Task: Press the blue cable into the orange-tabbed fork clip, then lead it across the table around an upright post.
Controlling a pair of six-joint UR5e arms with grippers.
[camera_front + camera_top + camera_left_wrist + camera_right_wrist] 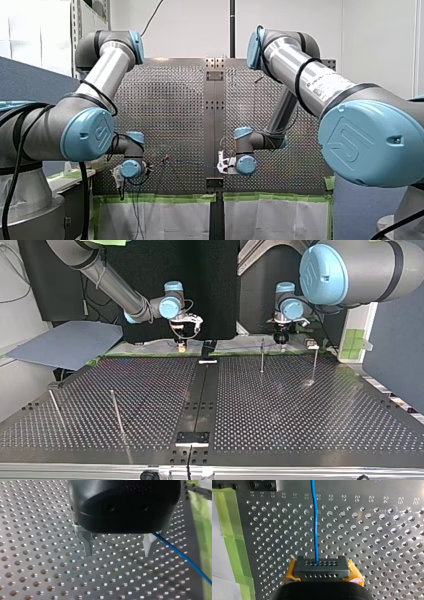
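The blue cable [314,522] runs straight ahead from my right gripper [318,565], whose yellow-padded fingers [355,572] are shut on it. In the front view the blue cable [192,163] stretches low over the plate from my right gripper [225,162] towards my left gripper [122,175]. A small reddish piece [165,160] sits beside the cable; whether it is the fork clip I cannot tell. My left gripper [118,551] stands open just above the plate, with nothing between its metal fingers [88,545]. The blue cable [180,552] passes just outside one finger.
Thin upright posts stand on the perforated table [300,410]: one [262,355] and another [315,362] near my left gripper [281,337], two more [116,412] [55,407] at the near left of the top view. Green tape [230,530] lines the plate's edge.
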